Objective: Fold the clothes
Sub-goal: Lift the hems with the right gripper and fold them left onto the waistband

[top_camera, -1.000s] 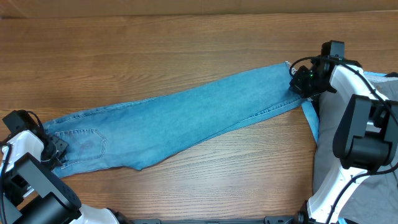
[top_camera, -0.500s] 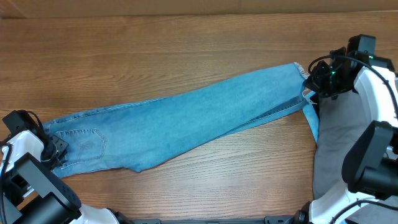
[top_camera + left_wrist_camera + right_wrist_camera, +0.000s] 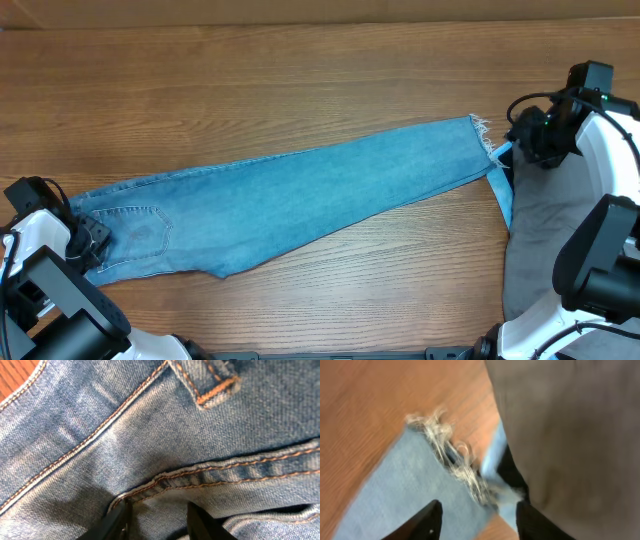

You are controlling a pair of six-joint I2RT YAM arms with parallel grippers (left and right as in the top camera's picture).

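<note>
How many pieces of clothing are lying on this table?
3: light-blue jeans stretched across the middle, grey trousers at the right edge, and a bright blue garment showing as a strip between them. More may be hidden beneath the grey trousers.

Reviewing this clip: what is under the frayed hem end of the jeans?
Mostly the wooden table. Below the frayed hem of the jeans, a light-blue strip emerges from beneath and runs beside the grey trousers. How far it reaches under the denim is covered.
</note>
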